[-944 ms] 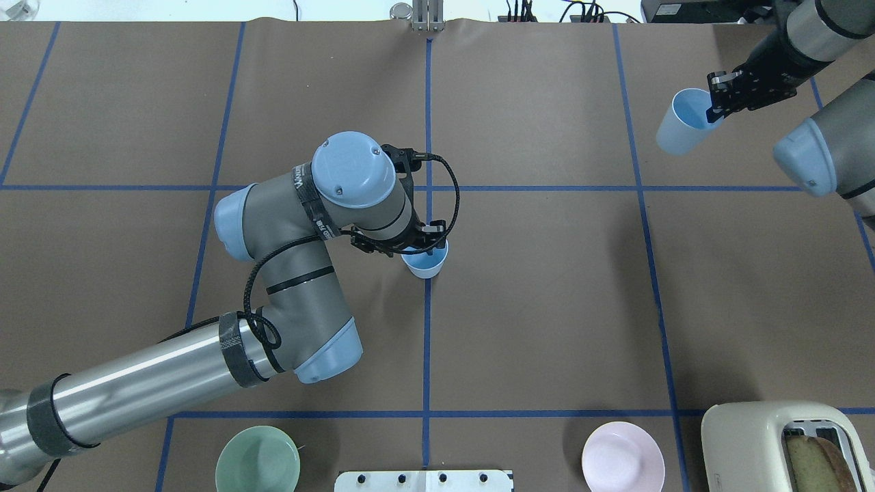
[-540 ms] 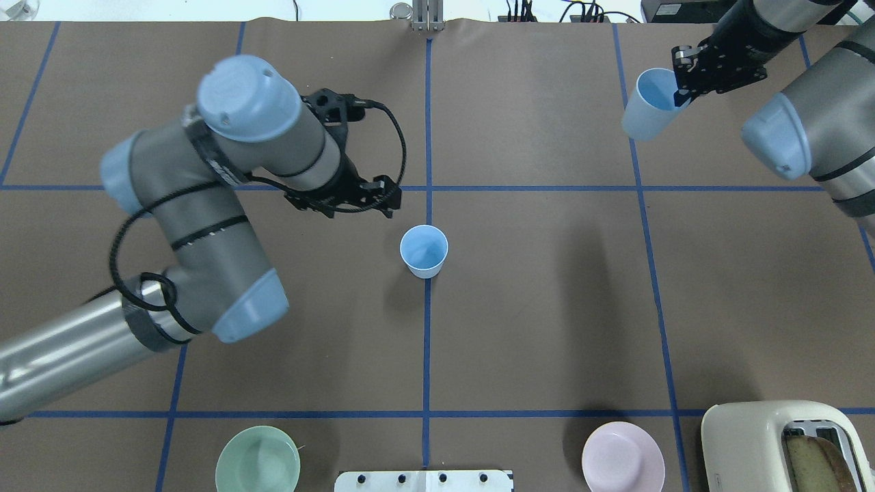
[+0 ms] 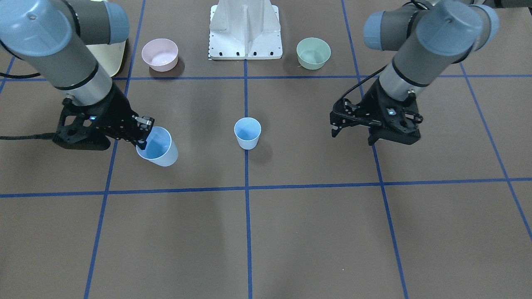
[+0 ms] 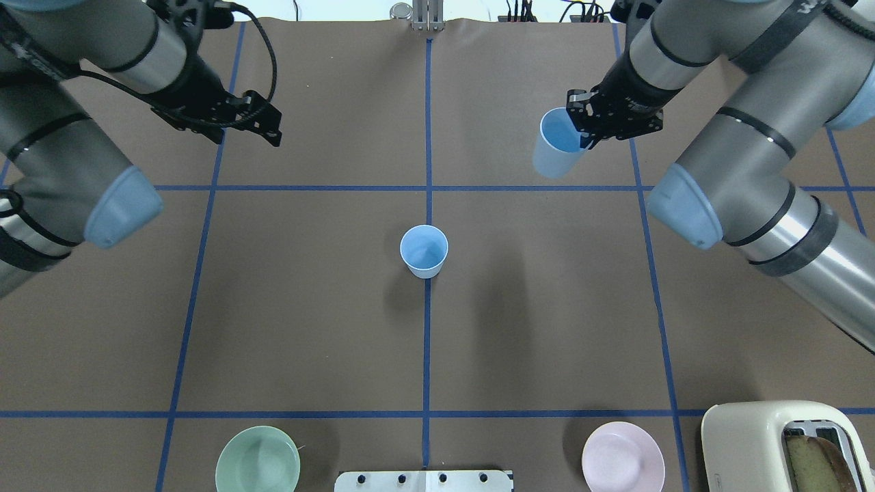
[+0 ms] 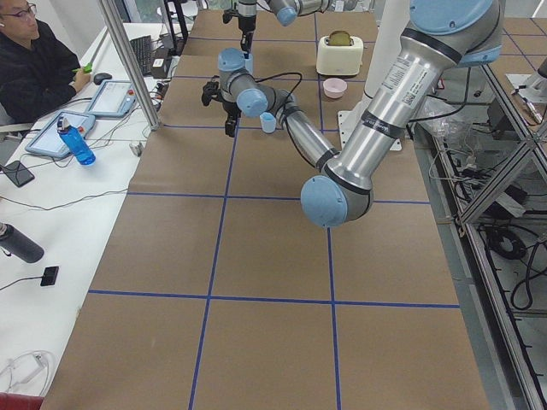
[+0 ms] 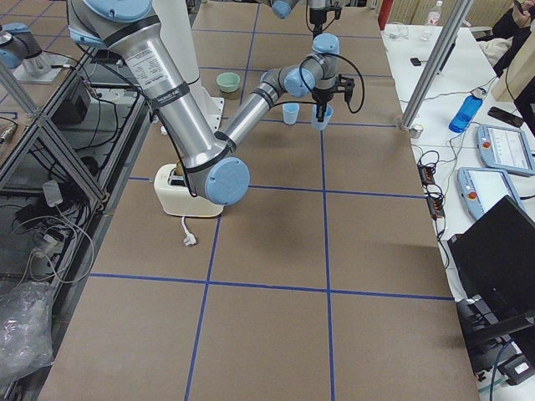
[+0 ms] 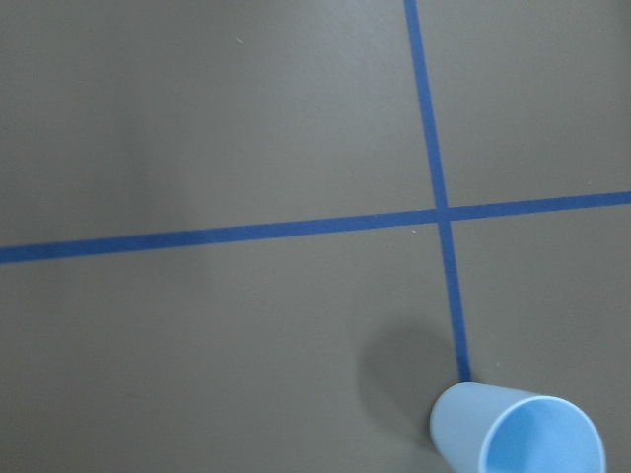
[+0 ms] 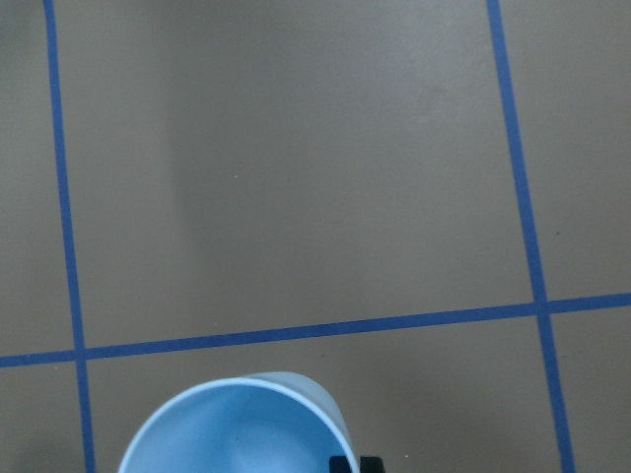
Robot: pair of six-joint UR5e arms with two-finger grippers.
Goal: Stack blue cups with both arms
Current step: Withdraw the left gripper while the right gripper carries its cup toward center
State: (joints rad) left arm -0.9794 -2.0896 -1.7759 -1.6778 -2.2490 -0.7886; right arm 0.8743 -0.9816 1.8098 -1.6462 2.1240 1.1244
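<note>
One blue cup (image 4: 424, 251) stands upright on the table's centre line, free of both grippers; it also shows in the front view (image 3: 247, 133) and at the bottom right of the left wrist view (image 7: 518, 437). My right gripper (image 4: 589, 134) is shut on the rim of the second blue cup (image 4: 555, 147) and holds it tilted above the table, far and right of the standing cup. The held cup also shows in the front view (image 3: 158, 147) and the right wrist view (image 8: 235, 431). My left gripper (image 4: 247, 135) is open and empty, far left of the standing cup.
A pale green bowl (image 4: 258, 459) and a pink bowl (image 4: 623, 456) sit near the robot's edge, either side of the white base (image 4: 424, 480). A cream toaster (image 4: 786, 447) with bread stands at the near right corner. Blue tape lines cross the brown table.
My left gripper has left the centre cup and drawn back up and to the far left. My right arm has carried its cup leftward, closer to the centre line.
</note>
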